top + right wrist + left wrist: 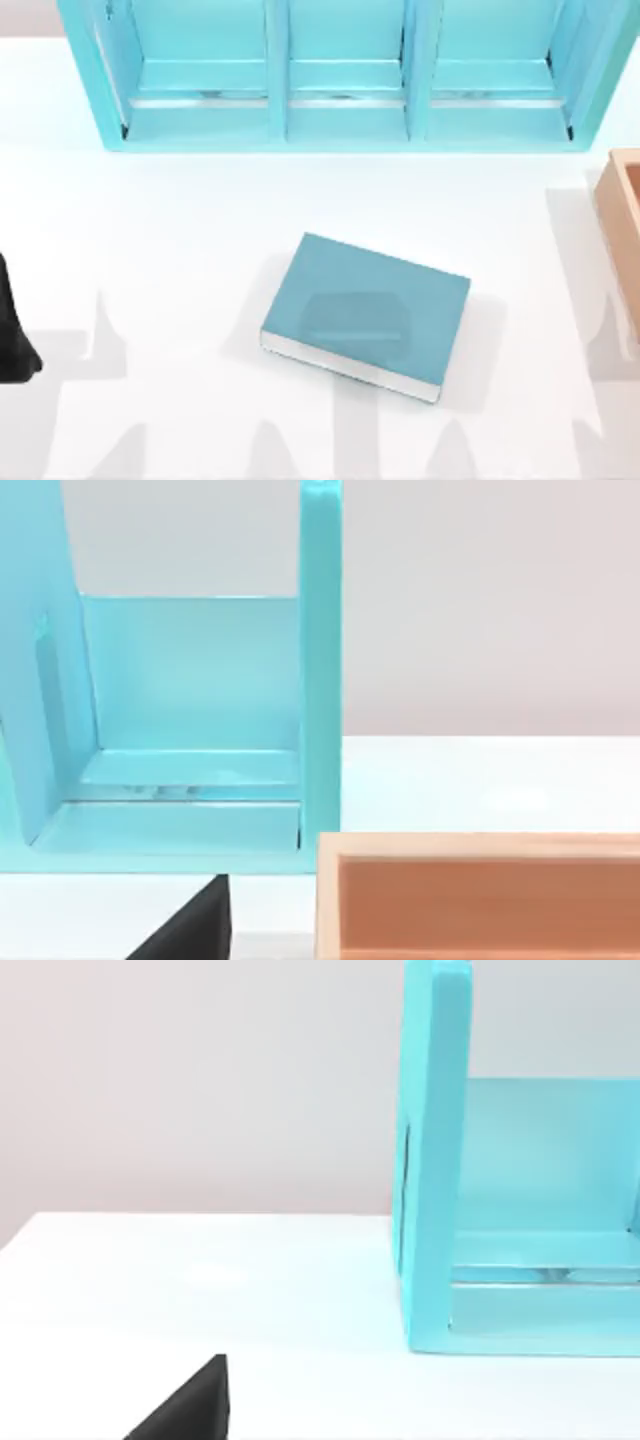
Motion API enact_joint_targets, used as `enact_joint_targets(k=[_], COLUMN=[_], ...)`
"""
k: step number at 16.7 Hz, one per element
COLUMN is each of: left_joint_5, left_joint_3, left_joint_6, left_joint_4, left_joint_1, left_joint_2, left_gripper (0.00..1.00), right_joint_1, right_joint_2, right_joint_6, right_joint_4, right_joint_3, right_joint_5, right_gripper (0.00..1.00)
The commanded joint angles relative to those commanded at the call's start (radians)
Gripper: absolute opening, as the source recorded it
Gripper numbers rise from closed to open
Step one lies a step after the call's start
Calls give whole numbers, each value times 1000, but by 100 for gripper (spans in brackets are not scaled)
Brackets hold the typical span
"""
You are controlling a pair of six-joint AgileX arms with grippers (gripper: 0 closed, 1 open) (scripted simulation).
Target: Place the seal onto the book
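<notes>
The book [365, 315], teal-blue with white page edges, lies flat and slightly turned near the middle of the table. The seal is out of view. My left arm [12, 330] is a dark shape at the table's left edge, well apart from the book. A black corner of my left gripper [190, 1410] shows in the left wrist view, above bare white table. A like black corner of my right gripper [190, 925] shows in the right wrist view, beside a tan box.
A big light-blue compartment shelf [340, 120] stands along the back edge; its side wall [435, 1160] is near the left wrist camera and its other side wall [320, 680] near the right. An open tan box [625, 230] sits at the table's right edge.
</notes>
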Motion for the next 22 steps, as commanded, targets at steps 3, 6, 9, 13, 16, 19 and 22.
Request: enact_joint_targets(k=[3,6,9,13,16,19,22], left_joint_5=[0,0,0,0,0,0,0], left_joint_3=[0,0,0,0,0,0,0], left_joint_6=[0,0,0,0,0,0,0], left_joint_4=[0,0,0,0,0,0,0], left_joint_1=[0,0,0,0,0,0,0], left_joint_2=[0,0,0,0,0,0,0], left_gripper=[100,100,100,100,100,100,100], right_joint_1=[-2,-19,-46,-93,-134,-176,-214], right_joint_2=[10,101,278,612,872,1132,1371], right_joint_6=[-2,-17,-45,-92,-131,-169,-204], right_joint_4=[-7,-75,-197,-409,-584,-758,-917], right_joint_3=[8,84,234,493,709,923,1120], right_joint_5=[0,2,1,-1,-2,-1,0], right_gripper=[100,100,100,100,100,100,100])
